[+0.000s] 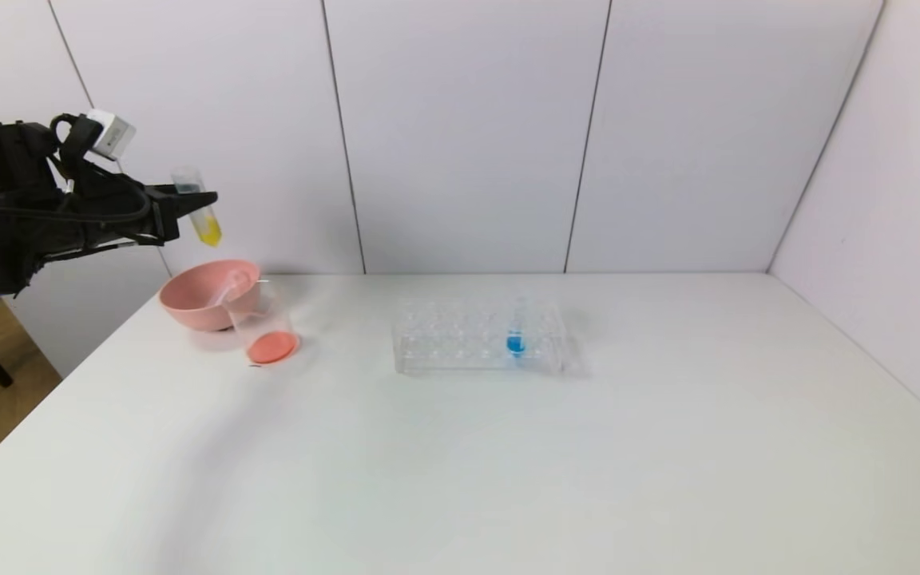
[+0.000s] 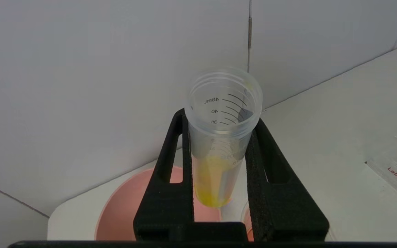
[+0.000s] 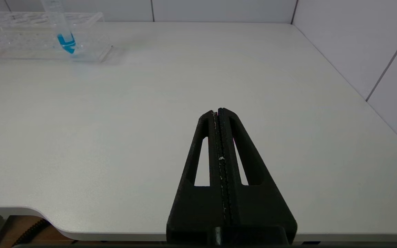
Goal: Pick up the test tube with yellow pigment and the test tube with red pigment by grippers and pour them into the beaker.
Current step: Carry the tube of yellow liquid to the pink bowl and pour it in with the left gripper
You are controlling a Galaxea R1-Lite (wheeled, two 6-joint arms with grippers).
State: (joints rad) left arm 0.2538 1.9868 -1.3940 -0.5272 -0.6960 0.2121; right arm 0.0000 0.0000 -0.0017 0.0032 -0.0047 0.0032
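- One tube in play: left tool [image 1: 206, 209] was clamped on the test tube with yellow pigment [image 1: 200, 209], held high over the counter's [image 1: 460, 447] far-left corner.
- Tube axis was near upright, mouth up.
- Beaker [image 1: 266, 329] sat below, slightly counter-centre side, holding red liquid beside the pink bowl [image 1: 206, 294].
- Right tool [image 3: 218, 111] was pinched shut, empty, parked near the right edge.

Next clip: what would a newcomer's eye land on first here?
First, the left tool, raised above the table's far left corner, clamps the test tube with yellow pigment roughly upright over the pink bowl. Just below, the beaker beside the bowl already holds red-orange liquid. Mid-table, a clear rack holds one blue-liquid tube; the right tool sits shut over the table's near right edge.
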